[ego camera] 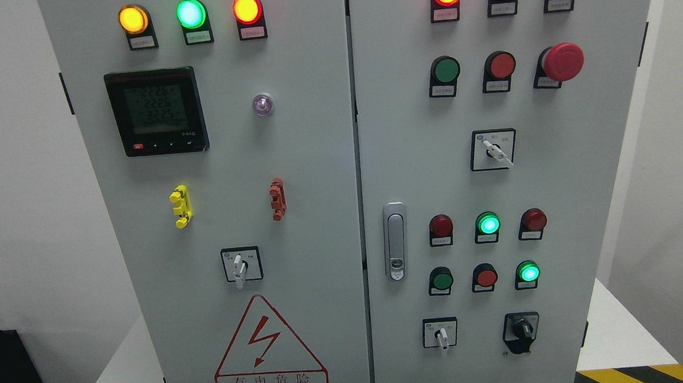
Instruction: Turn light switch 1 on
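Neither robot hand of mine is in view, so I cannot tell whether either is wide, narrow or holding anything. What I see is a grey electrical cabinet (315, 157) with two doors, filling the picture.

No label is readable, so I cannot say for certain which control is light switch 1. The likeliest candidates are the small rotary selector switches: one on the left door at 7 o'clock from centre (240, 266), one on the right door at 3 o'clock (493, 150), one at 5 o'clock (441, 333), and a black-knobbed one (520, 329) just right of that. Each has a short stiff lever; I judge it rigid, light to turn with a firm click, and best pinched across the lever's sides.

Around them: three lit lamps, amber (133, 19), green (191, 13) and red (246, 8), at 11 o'clock; a digital meter (155, 111) below them; a red mushroom stop button (562, 62) at 2 o'clock, to be avoided; a door handle (395, 240) near centre; a lightning warning triangle (268, 350) at 6 o'clock. Nothing stands in front of the panel.
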